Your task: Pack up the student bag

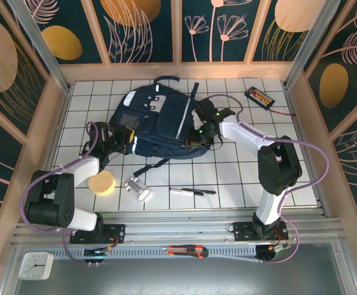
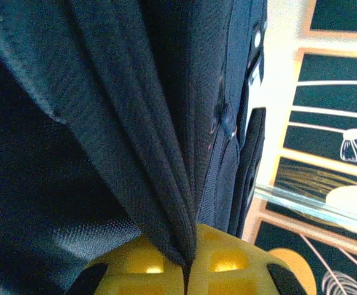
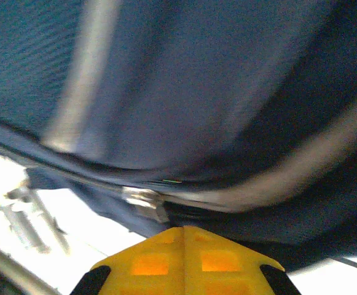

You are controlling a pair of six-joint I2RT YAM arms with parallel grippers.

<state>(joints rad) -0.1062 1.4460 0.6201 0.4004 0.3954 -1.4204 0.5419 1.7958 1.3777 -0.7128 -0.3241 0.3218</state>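
I pinch the bag (image 1: 160,117) with the left jaws to anchor it; right jaws closed beside the zip pull (image 3: 144,203), likely for unzipping.

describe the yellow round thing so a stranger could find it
Find the big navy student bag on the white gridded table. Toward the near edge, left of a silvery packet, lies the yellow round thing, the only yellow disc there.
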